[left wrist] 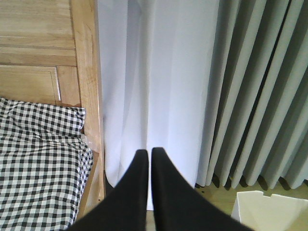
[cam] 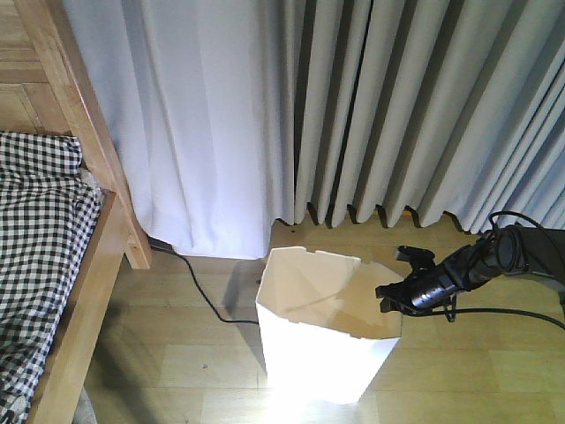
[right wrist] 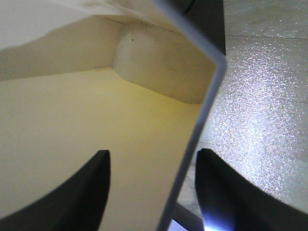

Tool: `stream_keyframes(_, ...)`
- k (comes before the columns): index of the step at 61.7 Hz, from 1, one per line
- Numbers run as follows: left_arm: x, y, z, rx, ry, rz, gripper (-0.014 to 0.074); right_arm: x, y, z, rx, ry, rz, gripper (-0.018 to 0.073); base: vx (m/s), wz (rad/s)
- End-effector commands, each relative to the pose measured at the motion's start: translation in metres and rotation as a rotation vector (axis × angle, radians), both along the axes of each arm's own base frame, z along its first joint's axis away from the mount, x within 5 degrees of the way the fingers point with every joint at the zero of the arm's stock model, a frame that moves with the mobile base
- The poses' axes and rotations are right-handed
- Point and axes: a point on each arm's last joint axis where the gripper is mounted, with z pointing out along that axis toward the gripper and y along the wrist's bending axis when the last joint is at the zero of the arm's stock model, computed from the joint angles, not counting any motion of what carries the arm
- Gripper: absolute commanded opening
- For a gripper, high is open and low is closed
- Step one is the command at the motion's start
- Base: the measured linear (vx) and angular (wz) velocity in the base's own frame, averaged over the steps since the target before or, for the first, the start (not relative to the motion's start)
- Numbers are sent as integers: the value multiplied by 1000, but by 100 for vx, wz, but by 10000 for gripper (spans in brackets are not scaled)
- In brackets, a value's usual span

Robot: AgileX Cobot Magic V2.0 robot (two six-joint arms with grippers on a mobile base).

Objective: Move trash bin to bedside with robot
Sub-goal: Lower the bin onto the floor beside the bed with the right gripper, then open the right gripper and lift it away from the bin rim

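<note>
Only the right wrist view showed the right gripper (right wrist: 153, 185) spread astride the trash bin (cam: 322, 340) wall. Left gripper (left wrist: 147, 156) pressed together. Bin at lower centre on wooden floor (cam: 177, 353), bed (cam: 53, 230) at left.

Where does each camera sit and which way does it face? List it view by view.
Front view: high, looking down at the trash bin, bed and the right tool at the bin's rim.
Left wrist: behind the shut left tool, facing curtains and bed.
Right wrist: looks into the bin, open fingers straddling its wall.
All three show the bin.
</note>
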Motion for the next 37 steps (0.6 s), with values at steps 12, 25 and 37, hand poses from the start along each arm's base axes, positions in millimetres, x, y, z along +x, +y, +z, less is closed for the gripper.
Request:
stream_keyframes(12, 1, 0, 1, -11, -64, -3, -6, 27, -5, 31, -11, -80, -2, 541, 0, 0)
stream_keyframes(25, 1, 0, 1, -11, -64, -3, -6, 28, -7, 31, -43, -107, 18, 539, 0, 0)
stream_keyframes(37, 1, 0, 1, -11, -64, -3, -6, 24, 0, 33, 38, -62, 37, 539, 0, 0)
